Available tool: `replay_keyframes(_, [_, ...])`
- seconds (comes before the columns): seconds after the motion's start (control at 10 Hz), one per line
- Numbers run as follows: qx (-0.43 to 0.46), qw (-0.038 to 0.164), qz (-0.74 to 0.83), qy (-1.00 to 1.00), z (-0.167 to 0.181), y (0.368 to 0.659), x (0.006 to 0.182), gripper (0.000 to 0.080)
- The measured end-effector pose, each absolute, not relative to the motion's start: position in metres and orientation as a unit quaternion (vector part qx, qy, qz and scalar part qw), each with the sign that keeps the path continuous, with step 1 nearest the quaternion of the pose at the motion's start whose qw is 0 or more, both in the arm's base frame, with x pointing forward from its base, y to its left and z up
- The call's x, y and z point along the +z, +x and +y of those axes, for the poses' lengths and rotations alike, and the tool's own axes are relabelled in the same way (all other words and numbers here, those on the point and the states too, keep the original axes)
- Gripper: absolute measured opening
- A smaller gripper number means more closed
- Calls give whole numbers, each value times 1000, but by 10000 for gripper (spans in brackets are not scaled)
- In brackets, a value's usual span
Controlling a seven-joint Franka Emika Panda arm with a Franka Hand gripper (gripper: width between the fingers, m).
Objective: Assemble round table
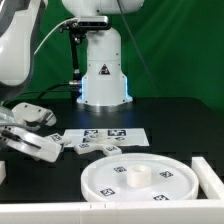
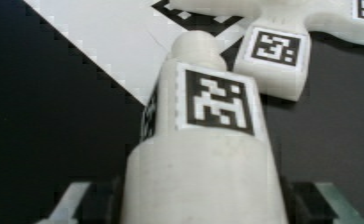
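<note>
My gripper point(image 1: 42, 143) is low at the exterior view's left, tilted, and shut on the short thick cylinder point(image 2: 200, 130), which carries a black-and-white tag. In the wrist view my gripper point(image 2: 200, 206) has a finger on each side of the cylinder. The cylinder's far end reaches the small cross-shaped piece point(image 2: 277, 40), and I cannot tell whether they touch. In the exterior view the cylinder point(image 1: 62, 147) points at the cross-shaped piece point(image 1: 92, 148) on the black table. The large round rimmed disc point(image 1: 135, 176) lies flat at the front, apart from both.
The marker board point(image 1: 105, 135) lies flat behind the cross-shaped piece. The robot's base point(image 1: 103, 75) stands at the back middle. White blocks stand at the exterior view's right point(image 1: 211, 170) and left point(image 1: 3, 170) edges. A white rail point(image 1: 110, 212) runs along the front.
</note>
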State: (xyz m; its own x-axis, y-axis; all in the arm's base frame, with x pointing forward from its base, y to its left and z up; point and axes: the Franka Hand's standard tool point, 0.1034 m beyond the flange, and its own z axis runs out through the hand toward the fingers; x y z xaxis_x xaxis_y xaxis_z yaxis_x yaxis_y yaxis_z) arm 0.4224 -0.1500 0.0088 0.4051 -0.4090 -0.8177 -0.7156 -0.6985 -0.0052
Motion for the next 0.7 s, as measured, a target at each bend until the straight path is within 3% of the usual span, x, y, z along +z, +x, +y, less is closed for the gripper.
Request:
replay_keyframes(0.2, [414, 184, 325, -830, -131, 443, 45, 404])
replay_keyframes(0.4, [361, 170, 309, -863, -106, 469, 78, 404])
replay_keyframes(0.5, [341, 161, 299, -877, -99, 470, 85, 406])
replay_keyframes(0.7, [286, 146, 307, -896, -100, 476, 80, 406])
